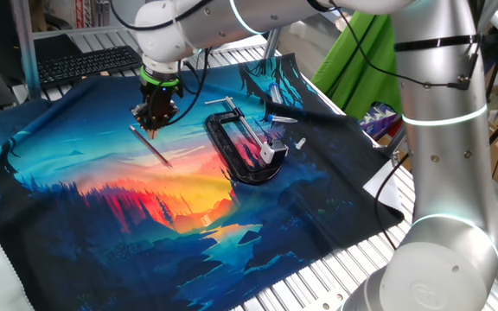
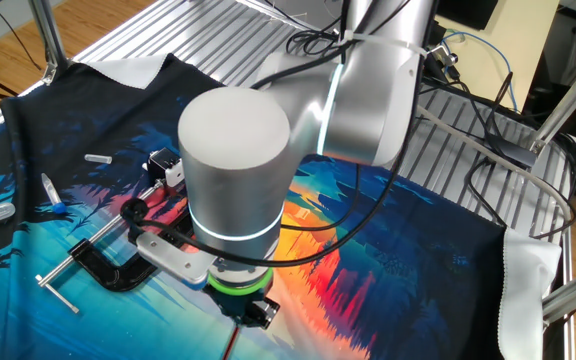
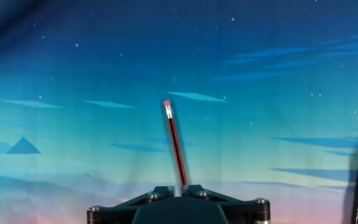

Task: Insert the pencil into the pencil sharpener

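Closed fingers (image 3: 182,186) pinch one end of the pencil (image 3: 175,144).

Cloth (image 1: 102,216) was printed fabric, matt; clamp (image 1: 240,164) matt black with bare metal rod; pencil (image 3: 176,149) glossy lacquered.

- The surface (image 1: 335,268) is slatted metal with a printed cloth (image 1: 76,216) spread over it.
- A black clamp (image 1: 240,151) lies on the cloth.
- A pencil (image 1: 151,145) is held left of the clamp.
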